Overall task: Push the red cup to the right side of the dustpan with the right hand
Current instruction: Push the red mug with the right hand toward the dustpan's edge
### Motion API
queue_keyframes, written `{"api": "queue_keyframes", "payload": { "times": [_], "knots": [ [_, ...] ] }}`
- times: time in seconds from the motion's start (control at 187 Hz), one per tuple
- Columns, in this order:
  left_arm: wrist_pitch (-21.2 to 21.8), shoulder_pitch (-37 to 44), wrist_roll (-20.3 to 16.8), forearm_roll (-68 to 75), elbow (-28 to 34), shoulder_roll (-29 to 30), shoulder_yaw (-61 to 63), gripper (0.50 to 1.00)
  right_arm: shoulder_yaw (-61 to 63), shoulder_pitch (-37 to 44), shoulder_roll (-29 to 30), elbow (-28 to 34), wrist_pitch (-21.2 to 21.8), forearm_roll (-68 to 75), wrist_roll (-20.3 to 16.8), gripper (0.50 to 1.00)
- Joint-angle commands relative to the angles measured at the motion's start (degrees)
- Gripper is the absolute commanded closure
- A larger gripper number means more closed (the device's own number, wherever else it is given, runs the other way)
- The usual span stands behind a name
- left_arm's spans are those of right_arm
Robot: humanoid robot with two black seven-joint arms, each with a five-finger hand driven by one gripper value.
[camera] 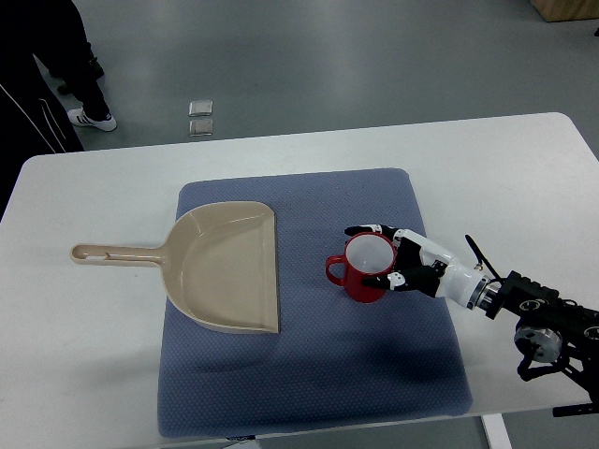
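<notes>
A red cup (363, 267) with a white inside stands upright on the blue mat (309, 374), its handle pointing left toward the dustpan. The beige dustpan (225, 267) lies on the mat's left half, its handle reaching left onto the table. My right hand (393, 254) comes in from the lower right and is against the cup's right side. One finger lies along the far rim and another by the near rim. The fingers are spread around the cup and do not close on it. The left hand is out of view.
The white table (505, 168) carries the mat. A person's legs and a shoe (92, 118) show on the floor at the top left. Two small metal floor plates (200, 118) lie beyond the table's far edge.
</notes>
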Motion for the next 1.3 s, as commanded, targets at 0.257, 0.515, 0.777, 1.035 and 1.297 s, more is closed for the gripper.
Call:
{"api": "queue_keyframes", "payload": {
  "times": [0.257,0.515,0.777,1.035,1.297],
  "knots": [
    [0.00,-0.07,0.01,0.00,0.02,0.00,0.00,0.500,-0.17,-0.61,1.68,0.97,-1.21,0.00,0.00,0.566],
    [0.00,0.02,0.01,0.00,-0.07,0.00,0.00,0.500,-0.35,-0.79,2.65,2.20,-2.44,-0.35,0.00,0.566],
    [0.00,0.02,0.01,0.00,0.02,0.00,0.00,0.500,-0.79,-0.79,4.23,3.87,-4.72,-0.79,0.00,0.568],
    [0.00,0.02,0.01,0.00,0.02,0.00,0.00,0.500,-0.96,-0.79,5.55,3.96,-5.25,-0.88,0.00,0.566],
    [0.00,-0.07,0.01,0.00,0.02,0.00,0.00,0.500,-1.14,-1.23,6.17,4.93,-6.13,-1.59,0.00,0.566]
  ]
}}
